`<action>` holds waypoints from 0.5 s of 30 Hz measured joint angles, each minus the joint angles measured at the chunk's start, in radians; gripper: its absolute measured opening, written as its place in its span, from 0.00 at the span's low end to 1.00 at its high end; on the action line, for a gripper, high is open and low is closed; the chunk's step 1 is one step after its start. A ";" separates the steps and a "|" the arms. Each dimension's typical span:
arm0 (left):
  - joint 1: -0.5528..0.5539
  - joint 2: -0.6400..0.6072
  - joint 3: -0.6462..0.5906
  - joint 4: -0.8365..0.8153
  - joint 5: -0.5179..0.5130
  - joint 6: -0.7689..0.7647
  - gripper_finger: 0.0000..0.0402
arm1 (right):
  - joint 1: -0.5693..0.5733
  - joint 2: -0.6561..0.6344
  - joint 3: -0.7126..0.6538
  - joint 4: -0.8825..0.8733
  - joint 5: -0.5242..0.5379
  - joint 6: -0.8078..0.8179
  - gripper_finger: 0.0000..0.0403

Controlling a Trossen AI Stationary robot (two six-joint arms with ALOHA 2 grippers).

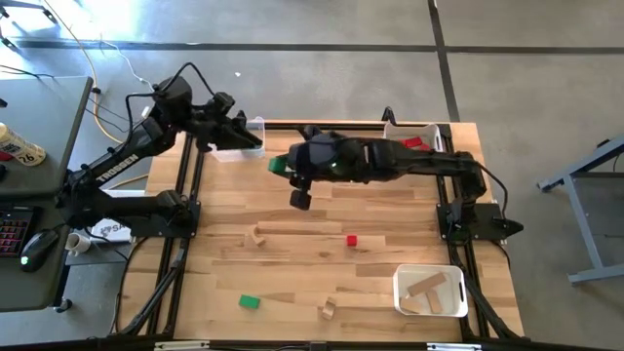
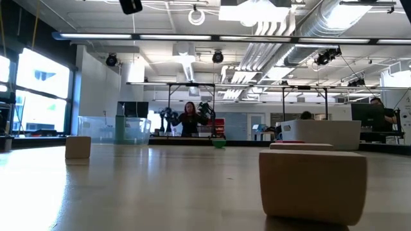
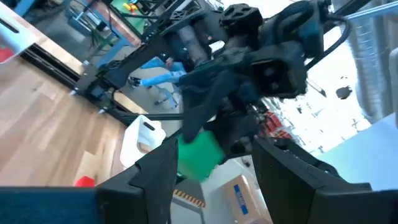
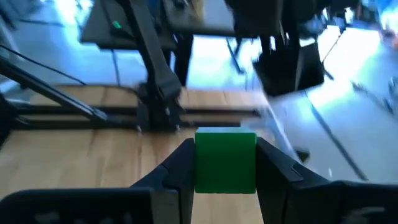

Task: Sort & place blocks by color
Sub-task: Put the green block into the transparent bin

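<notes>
My right gripper (image 1: 283, 165) reaches toward the table's far left, raised above the wood, shut on a green block (image 4: 225, 160). That same green block (image 3: 199, 155) shows in the left wrist view, in front of my open left gripper (image 3: 214, 186). My left gripper (image 1: 244, 139) hovers at the clear bin (image 1: 255, 127) on the far left edge. Loose on the table lie a red block (image 1: 352, 240), a second green block (image 1: 250, 302) and two plain wood blocks (image 1: 258, 234) (image 1: 329, 310). My right gripper pinches the green block by two opposite side faces (image 4: 199, 163), one finger on each. The block's front face stands between the fingertips and past them. It is lifted clear of the table.
A white bin (image 1: 456, 304) at the near right holds plain wood pieces. A bin (image 1: 429, 128) at the far right holds red pieces. Black rails (image 1: 185, 214) run along both table sides. In the low view a wood block (image 2: 313, 183) fills the foreground, and a person stands far behind.
</notes>
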State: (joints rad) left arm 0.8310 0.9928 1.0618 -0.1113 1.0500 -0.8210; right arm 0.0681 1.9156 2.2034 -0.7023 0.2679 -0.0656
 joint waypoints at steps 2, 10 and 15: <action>0.000 0.000 0.000 0.015 0.002 -0.027 0.48 | 0.000 0.000 0.034 0.013 -0.023 -0.049 0.25; -0.022 0.000 0.000 0.158 -0.001 -0.192 0.48 | -0.003 -0.001 0.101 0.085 -0.086 -0.225 0.25; -0.050 0.000 0.000 0.287 -0.026 -0.281 0.48 | -0.006 -0.001 0.102 0.160 -0.089 -0.336 0.25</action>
State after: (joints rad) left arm 0.7807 0.9928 1.0618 0.1755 1.0245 -1.1018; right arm 0.0623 1.9148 2.3051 -0.5419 0.1794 -0.4018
